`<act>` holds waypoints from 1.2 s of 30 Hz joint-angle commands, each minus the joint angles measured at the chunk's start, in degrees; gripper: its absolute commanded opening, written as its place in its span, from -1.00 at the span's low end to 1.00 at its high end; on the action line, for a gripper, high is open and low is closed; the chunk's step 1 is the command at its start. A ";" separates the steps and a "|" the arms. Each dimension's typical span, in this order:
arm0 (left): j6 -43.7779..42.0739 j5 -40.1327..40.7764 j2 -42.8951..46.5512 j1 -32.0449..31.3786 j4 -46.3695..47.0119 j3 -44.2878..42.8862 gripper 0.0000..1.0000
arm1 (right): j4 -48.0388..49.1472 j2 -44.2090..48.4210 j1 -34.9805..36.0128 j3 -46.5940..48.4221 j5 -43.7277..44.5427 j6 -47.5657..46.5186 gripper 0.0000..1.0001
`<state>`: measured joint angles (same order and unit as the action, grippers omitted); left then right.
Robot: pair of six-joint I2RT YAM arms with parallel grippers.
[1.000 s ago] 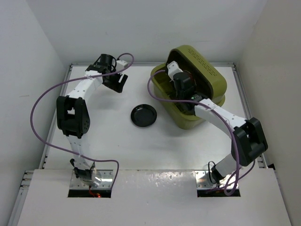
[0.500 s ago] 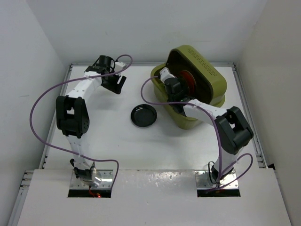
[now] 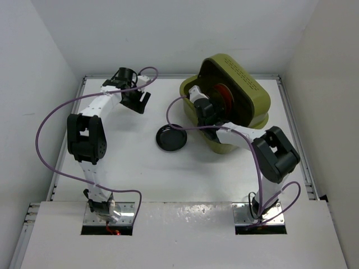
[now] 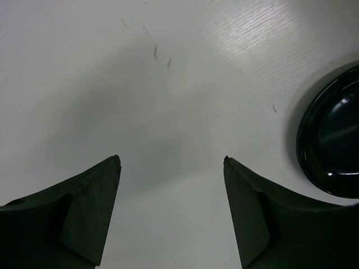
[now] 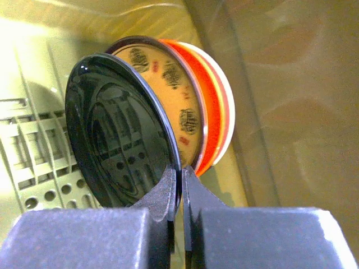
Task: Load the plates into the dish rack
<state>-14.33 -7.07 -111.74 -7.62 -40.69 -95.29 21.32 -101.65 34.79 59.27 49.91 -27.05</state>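
The olive-green dish rack [image 3: 253, 89] stands at the back right with its lid up. My right gripper [image 3: 205, 110] is inside it, shut on the rim of a glossy black plate [image 5: 115, 137] held upright on edge. Right behind that plate stand a dark yellow patterned plate [image 5: 171, 92], an orange plate [image 5: 212, 106] and a cream plate [image 5: 229, 112]. The orange plate also shows from above [image 3: 224, 94]. The second black plate [image 3: 171, 137] lies flat on the table left of the rack and shows in the left wrist view [image 4: 331, 140]. My left gripper [image 3: 136, 101] is open and empty over bare table.
The rack's slatted grid floor [image 5: 33, 151] lies left of the held plate and its olive wall [image 5: 280, 112] is close on the right. White walls enclose the table on three sides. A purple cable loops from each arm.
My right gripper has shifted left and nearer inside the rack with the black plate, uncovering the orange plate from above. The left arm has barely moved.
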 commanded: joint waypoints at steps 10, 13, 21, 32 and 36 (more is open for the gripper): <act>-0.17 -0.58 2.32 0.50 0.61 1.15 0.56 | 5.40 -3.38 0.63 -1.52 1.68 -0.37 -1.00; -0.17 -0.58 2.32 0.50 0.61 1.15 0.56 | 5.31 -4.00 0.63 -1.43 2.56 -0.37 -0.98; -0.70 -0.58 3.37 1.03 0.61 2.30 0.56 | 4.26 -2.86 0.46 -1.61 3.79 0.15 -0.43; -0.70 -1.10 3.90 1.03 0.61 3.44 0.56 | 5.66 -1.01 0.46 -1.70 4.76 -1.60 -0.37; -0.70 -1.10 3.90 1.03 0.61 3.97 0.56 | 6.01 -0.31 0.63 -1.43 5.20 -2.22 -0.34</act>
<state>-14.57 -7.29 -111.11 -7.29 -40.64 -91.59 25.17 -104.92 35.03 57.74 53.80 -28.58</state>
